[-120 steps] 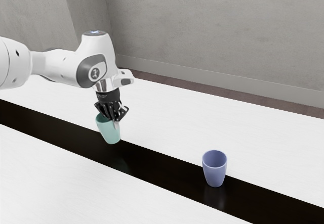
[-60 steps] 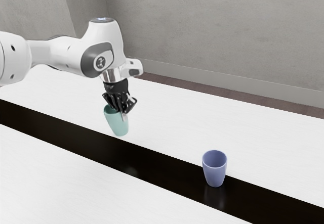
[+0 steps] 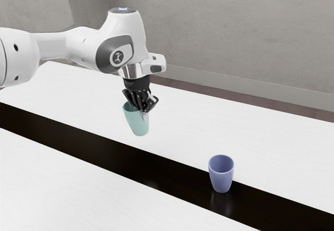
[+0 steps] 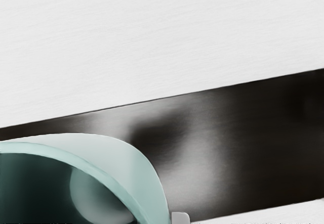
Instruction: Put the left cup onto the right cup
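Bare room: grey wall (image 3: 235, 27), striped table (image 3: 219, 121).

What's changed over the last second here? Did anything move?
The pincer, holding the green cup by its rim, has carried it higher and toward the exterior view's right, nearer the blue cup. The blue cup stayed put on the dark stripe; the grip looks unchanged.

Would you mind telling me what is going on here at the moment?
The arm's gripper is shut on the rim of the teal cup and holds it, slightly tilted, in the air above the white table. The blue cup stands upright on the table's dark stripe, further toward the exterior view's right. The teal cup is not yet over the blue one, so the stacking is not done.
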`<state>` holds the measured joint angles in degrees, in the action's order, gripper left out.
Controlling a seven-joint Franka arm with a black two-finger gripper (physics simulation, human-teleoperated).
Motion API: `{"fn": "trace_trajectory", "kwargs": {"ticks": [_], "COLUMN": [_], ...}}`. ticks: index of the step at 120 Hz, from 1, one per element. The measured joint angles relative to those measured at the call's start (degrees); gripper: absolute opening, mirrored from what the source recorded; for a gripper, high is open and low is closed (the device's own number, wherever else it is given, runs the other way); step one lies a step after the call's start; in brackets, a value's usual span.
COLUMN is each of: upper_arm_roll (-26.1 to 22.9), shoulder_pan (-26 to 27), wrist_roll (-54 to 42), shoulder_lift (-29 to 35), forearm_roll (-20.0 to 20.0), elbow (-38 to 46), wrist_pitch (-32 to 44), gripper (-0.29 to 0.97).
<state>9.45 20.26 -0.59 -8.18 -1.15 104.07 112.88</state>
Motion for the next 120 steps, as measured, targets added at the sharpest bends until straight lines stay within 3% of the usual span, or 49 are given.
{"fn": "trace_trajectory", "kwargs": {"ticks": [120], "upper_arm_roll": [-0.09], "shoulder_pan": [11.48], "wrist_roll": [-0.18], "shoulder_lift": [0.3], "forearm_roll": [-0.07], "elbow": [-2.77], "wrist_pitch": [-0.3], "gripper": [-0.1]}}
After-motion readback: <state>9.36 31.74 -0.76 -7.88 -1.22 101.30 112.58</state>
